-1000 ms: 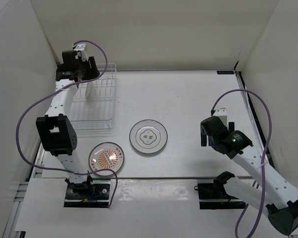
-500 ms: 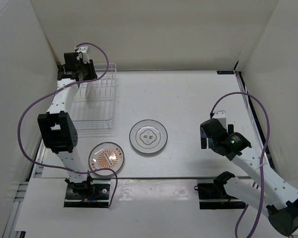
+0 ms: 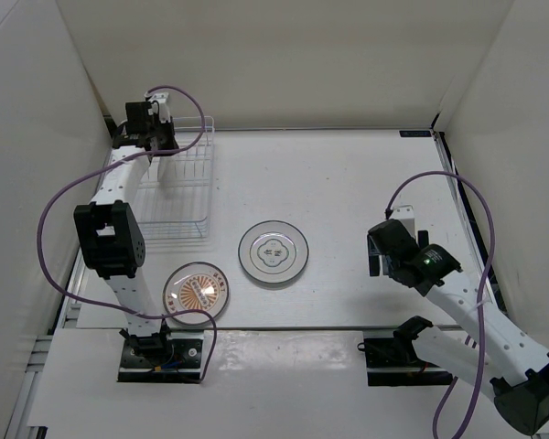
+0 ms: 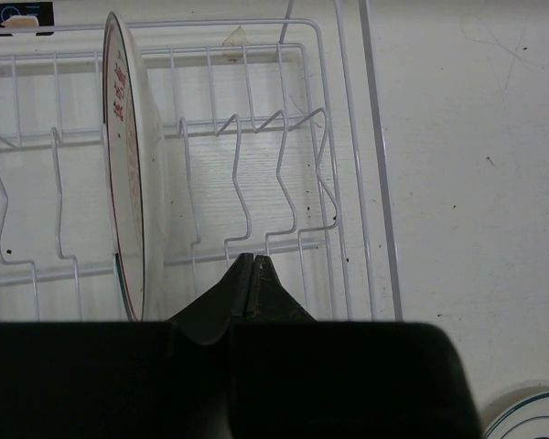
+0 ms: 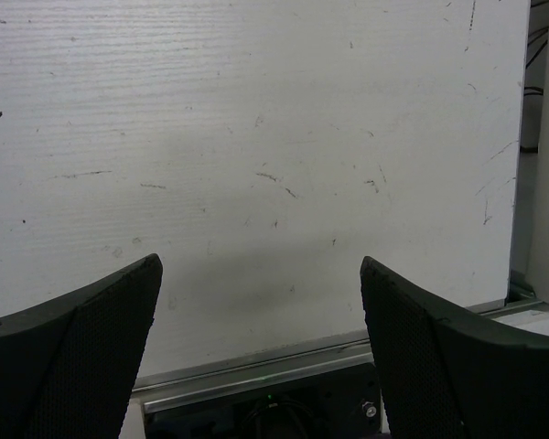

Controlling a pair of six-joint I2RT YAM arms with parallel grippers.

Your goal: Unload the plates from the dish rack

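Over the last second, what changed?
The left gripper closed, and the arms shifted slightly. The left gripper, shut and empty, moved slightly down over the far end of the dish rack. The right gripper, open, drew back slightly toward its base. Nothing was grasped or released. Unchanged: the upright plate in the rack, and the orange-centred plate and white-grey plate flat on the table.

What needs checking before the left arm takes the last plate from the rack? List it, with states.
1. One thin white plate standing edge-on in white wire dish rack: ok.
2. Left claw open: not ok, shut.
3. Left claw lined up on plate: not ok, tips beside it over empty tines.
4. Right claw away from rack: ok, open over white table.
5. Set-down room beside grey-ringed round plate and orange-centred round plate: ok.
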